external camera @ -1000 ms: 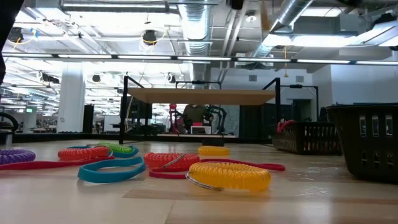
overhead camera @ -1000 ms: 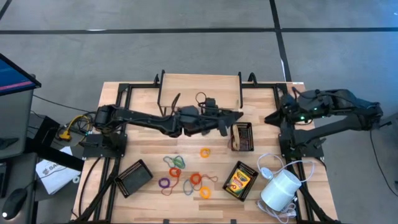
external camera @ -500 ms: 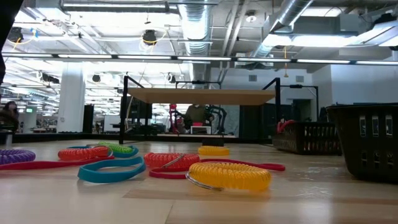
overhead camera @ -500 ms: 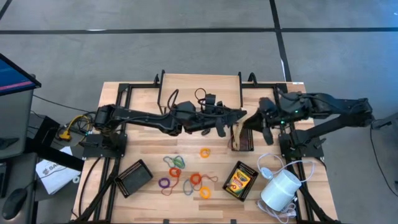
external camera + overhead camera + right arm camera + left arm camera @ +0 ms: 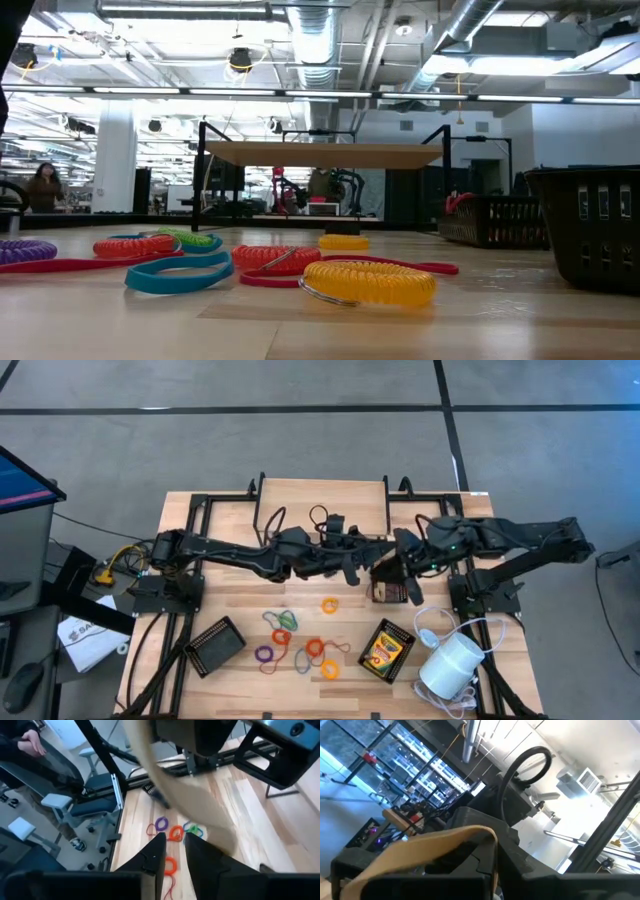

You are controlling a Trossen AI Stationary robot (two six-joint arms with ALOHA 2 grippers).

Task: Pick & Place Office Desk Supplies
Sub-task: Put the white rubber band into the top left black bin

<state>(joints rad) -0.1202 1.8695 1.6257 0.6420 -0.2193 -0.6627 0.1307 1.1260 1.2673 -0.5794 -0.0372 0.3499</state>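
- Elastic loops (image 5: 296, 641) (orange, red, purple, yellow, green) lie loose in a cluster near the counter's front edge, mid-width; one orange loop (image 5: 329, 604) sits apart, a bit further back. None look sorted yet.
- Crayon box (image 5: 385, 650) lies flat near the front-right, just beside the white cylinder (image 5: 452, 663) w/ its cord at the front-right corner. Not picked up.
- Judgement: task far from done – loops all left to place.
- Black mesh tray (image 5: 215, 645) near the front-left corner; can't tell what's inside. Second mesh tray (image 5: 392, 589) right of centre, mostly under the grippers.
- Left gripper (image 5: 368, 556) reaches across to mid-counter, fingers closed on a tan band-like strip (image 5: 427, 851); what the strip is exactly, can't tell.
- Right gripper (image 5: 395, 563) meets it over the second tray, fingers (image 5: 152, 858) a little apart w/ nothing between them, the strip just ahead in its wrist view.
- Counter (image 5: 230, 600): light wood planks, black frame rails at the back edge.
- Room: grey floor, monitor at left; low view shows open lab w/ ceiling pipes, strip lights, a person (image 5: 45, 186) far off.
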